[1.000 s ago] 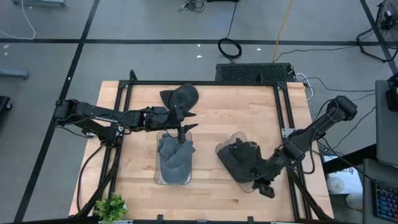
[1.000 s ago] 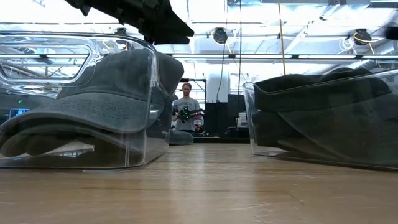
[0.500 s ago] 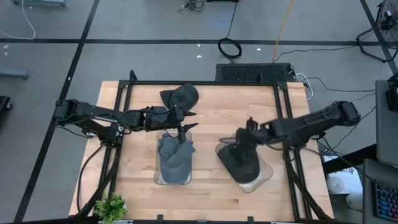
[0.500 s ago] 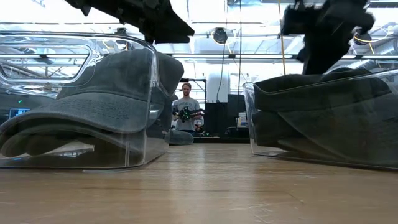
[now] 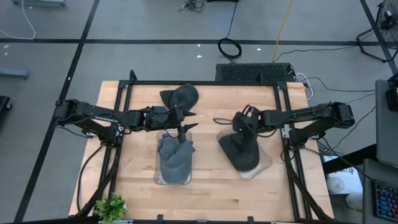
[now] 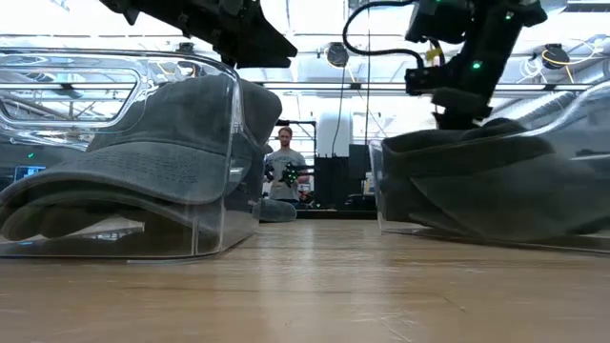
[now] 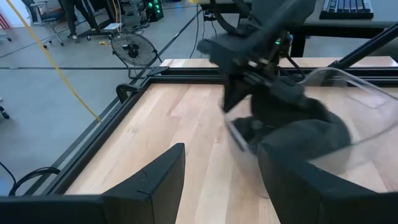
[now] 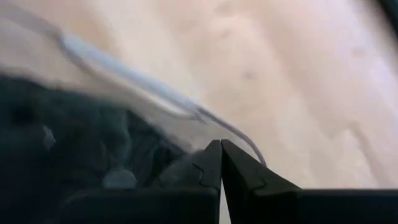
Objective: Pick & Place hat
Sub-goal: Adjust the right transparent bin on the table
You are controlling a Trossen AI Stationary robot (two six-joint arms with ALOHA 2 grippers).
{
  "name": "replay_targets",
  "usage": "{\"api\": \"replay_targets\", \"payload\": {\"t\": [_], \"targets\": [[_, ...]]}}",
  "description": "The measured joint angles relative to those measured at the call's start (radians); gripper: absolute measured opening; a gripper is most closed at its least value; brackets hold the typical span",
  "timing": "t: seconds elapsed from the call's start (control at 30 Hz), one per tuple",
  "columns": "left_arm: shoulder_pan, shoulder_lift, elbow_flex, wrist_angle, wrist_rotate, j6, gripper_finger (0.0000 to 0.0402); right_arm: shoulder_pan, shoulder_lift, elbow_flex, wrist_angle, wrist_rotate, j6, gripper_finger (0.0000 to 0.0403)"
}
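Dark hat [image 5: 242,151] lying in the right clear bin [image 5: 263,163] on the worktop [image 5: 211,186], right gripper [image 5: 239,127] hovering closed at its far edge, arm stretching leftward, left gripper [image 5: 182,132] waiting half-open over the other bin [image 5: 171,177].

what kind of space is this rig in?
Probably a robotics lab or workshop: a wooden workbench in a black frame on a taped concrete floor, trailing cables, and overhead ducting behind.
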Motion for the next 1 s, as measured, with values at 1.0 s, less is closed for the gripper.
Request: {"api": "replay_targets", "payload": {"t": [1.0], "targets": [[0.000, 0.000, 0.000, -0.008, 0.000, -0.014, 0.0214, 0.117, 0.180, 0.108, 0.384, -0.298, -0.443, 0.0000]]}}
